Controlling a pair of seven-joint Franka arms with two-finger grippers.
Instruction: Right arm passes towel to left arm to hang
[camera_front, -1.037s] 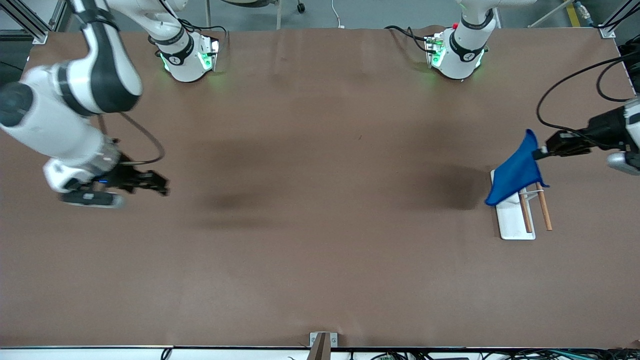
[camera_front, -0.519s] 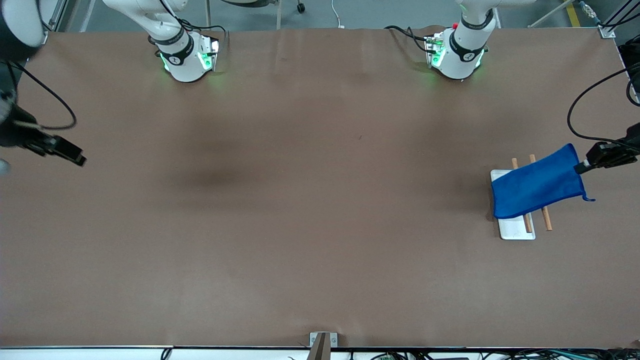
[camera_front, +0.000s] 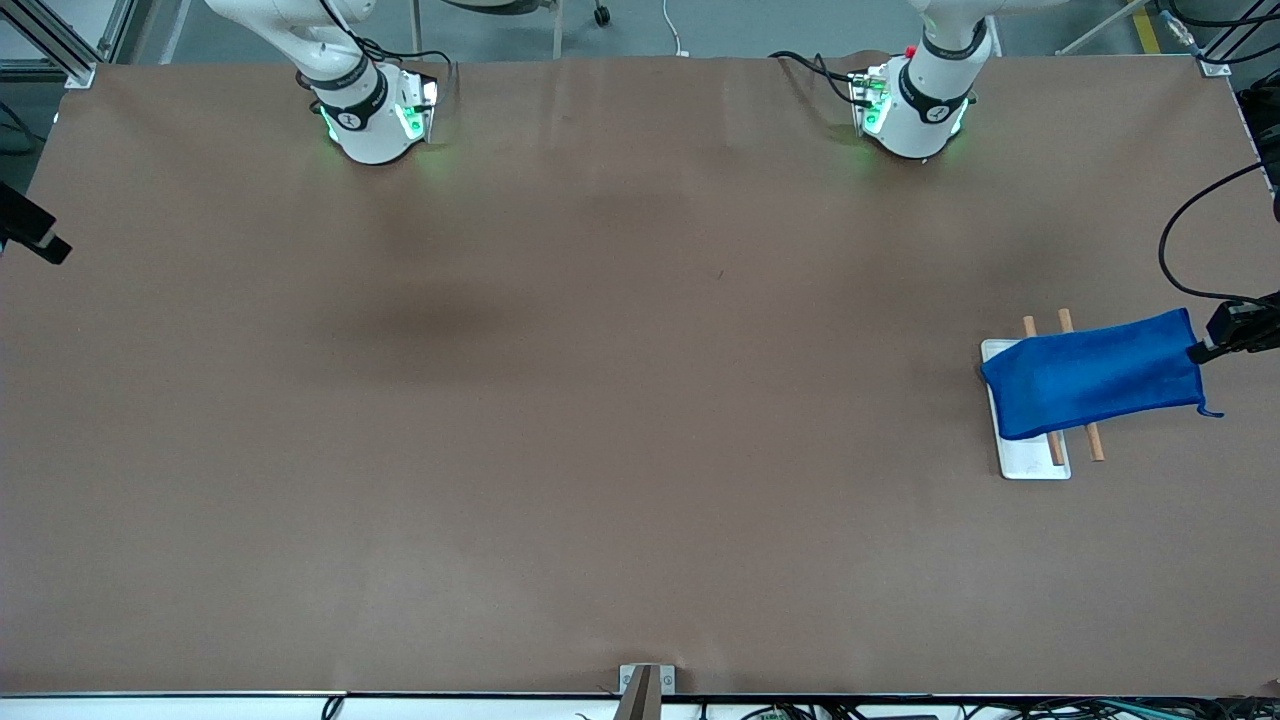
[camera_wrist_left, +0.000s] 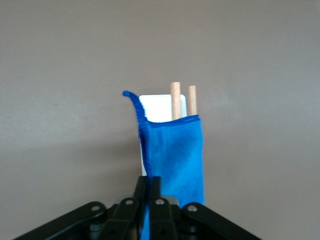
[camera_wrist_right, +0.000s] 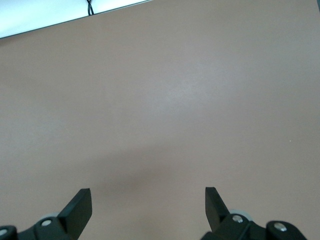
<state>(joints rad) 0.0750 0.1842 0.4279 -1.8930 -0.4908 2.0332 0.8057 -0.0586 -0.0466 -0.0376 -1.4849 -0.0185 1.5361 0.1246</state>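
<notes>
The blue towel (camera_front: 1095, 373) is stretched flat across the two wooden rods (camera_front: 1093, 440) of a small rack with a white base (camera_front: 1035, 462), at the left arm's end of the table. My left gripper (camera_front: 1200, 351) is shut on the towel's edge, over the table beside the rack. In the left wrist view the towel (camera_wrist_left: 175, 155) runs from my shut gripper (camera_wrist_left: 150, 181) out over the rods (camera_wrist_left: 175, 100). My right gripper (camera_front: 45, 248) is at the table's edge at the right arm's end; in the right wrist view it (camera_wrist_right: 148, 204) is open and empty over bare table.
The brown table (camera_front: 620, 400) stretches between the two arms. Both arm bases (camera_front: 370, 110) stand along the edge farthest from the front camera. A black cable (camera_front: 1180, 250) loops above the left gripper. A small bracket (camera_front: 645, 680) sits at the nearest table edge.
My left gripper has pulled the towel from hanging bunched above the rack to lying flat across the rods, moving outward. My right arm has swung away to the table's edge.
</notes>
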